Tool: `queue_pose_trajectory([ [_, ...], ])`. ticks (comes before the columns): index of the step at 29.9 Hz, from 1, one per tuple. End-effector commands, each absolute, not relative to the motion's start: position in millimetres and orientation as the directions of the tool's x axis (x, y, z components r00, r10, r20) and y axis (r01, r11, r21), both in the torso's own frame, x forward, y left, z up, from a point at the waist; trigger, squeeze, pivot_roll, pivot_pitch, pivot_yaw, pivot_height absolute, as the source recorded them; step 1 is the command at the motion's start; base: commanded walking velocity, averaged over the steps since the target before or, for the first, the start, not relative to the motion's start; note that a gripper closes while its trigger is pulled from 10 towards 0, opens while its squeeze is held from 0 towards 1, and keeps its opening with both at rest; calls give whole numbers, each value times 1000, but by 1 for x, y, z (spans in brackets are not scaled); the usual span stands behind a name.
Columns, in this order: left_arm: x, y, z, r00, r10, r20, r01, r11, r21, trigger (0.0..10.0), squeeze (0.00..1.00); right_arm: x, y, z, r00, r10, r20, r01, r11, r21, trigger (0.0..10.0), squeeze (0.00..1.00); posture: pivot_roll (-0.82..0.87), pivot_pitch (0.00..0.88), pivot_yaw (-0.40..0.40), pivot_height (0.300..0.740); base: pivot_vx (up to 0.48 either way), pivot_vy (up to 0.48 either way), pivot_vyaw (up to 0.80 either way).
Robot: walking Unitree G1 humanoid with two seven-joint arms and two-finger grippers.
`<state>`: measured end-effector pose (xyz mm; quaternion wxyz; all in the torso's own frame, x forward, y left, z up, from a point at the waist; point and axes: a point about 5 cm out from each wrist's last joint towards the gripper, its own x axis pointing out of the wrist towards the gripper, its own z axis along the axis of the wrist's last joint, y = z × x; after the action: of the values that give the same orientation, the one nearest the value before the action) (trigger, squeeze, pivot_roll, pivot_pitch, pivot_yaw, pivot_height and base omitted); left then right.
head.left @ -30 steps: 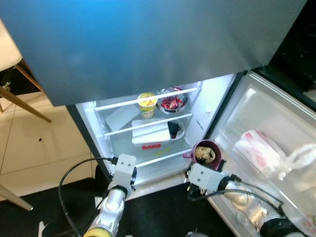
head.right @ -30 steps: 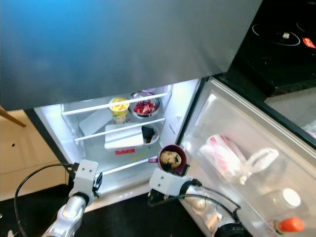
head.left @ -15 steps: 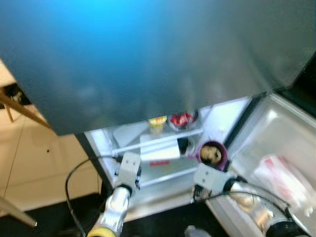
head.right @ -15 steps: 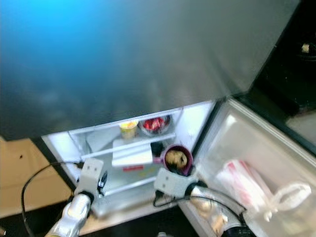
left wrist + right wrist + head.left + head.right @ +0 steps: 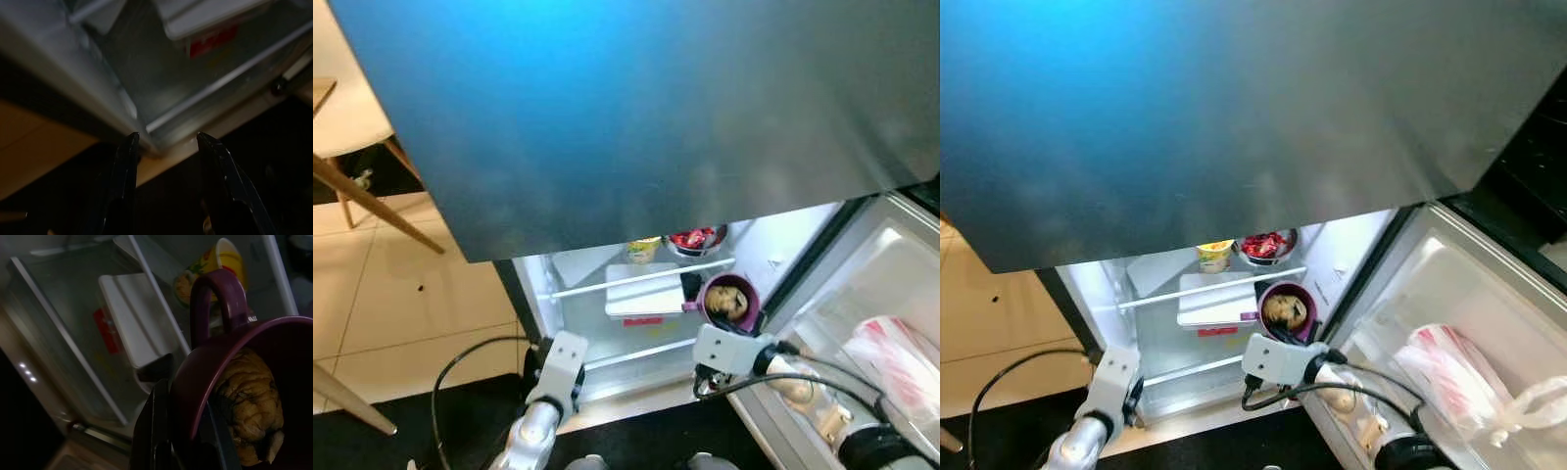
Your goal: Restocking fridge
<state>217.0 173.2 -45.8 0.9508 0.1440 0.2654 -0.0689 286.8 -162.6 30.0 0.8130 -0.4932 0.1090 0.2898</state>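
My right gripper is shut on the rim of a purple mug that holds a brown wrinkled piece of food. The mug hangs at the front of the open fridge, level with the middle shelf, to the right of a white lidded container. A yellow cup and a bowl of red food stand on the upper shelf behind. My left gripper is open, low at the fridge's bottom left front edge, holding nothing.
The grey upper fridge door hides most of the compartment from above. The open lower door on the right carries a red and white bag. Wooden chair legs stand on the tiled floor at left.
The camera has shifted, so the fridge opening sits lower and narrower in view. The mug has gone further in toward the middle shelf. The left gripper has stayed low.
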Motion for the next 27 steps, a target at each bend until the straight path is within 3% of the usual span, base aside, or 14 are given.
queue_pose_trajectory([
  [1,207,181,-53,822,-46,-568,228,940,254,10000,0,291,-158,36,793,401,-460,-590,312,-745,10000,0,-45,88,-43,740,0,0,0],
  [8,203,183,-53,824,-62,-563,251,931,264,10000,0,310,-148,52,760,450,-468,-610,246,-753,10000,0,-24,113,-47,740,0,0,0],
  [11,205,183,-51,835,-57,-547,241,932,271,10000,0,315,-145,58,772,457,-442,-600,292,-745,10000,0,-19,116,-50,740,0,0,0],
  [19,205,184,-50,842,-51,-537,229,935,270,10000,0,312,-144,51,773,446,-451,-603,295,-741,10000,0,-23,125,-49,740,0,0,0],
  [27,208,182,-49,843,-49,-536,226,936,271,10000,0,311,-150,48,772,435,-464,-610,301,-733,10000,0,-28,121,-52,700,0,0,0],
])
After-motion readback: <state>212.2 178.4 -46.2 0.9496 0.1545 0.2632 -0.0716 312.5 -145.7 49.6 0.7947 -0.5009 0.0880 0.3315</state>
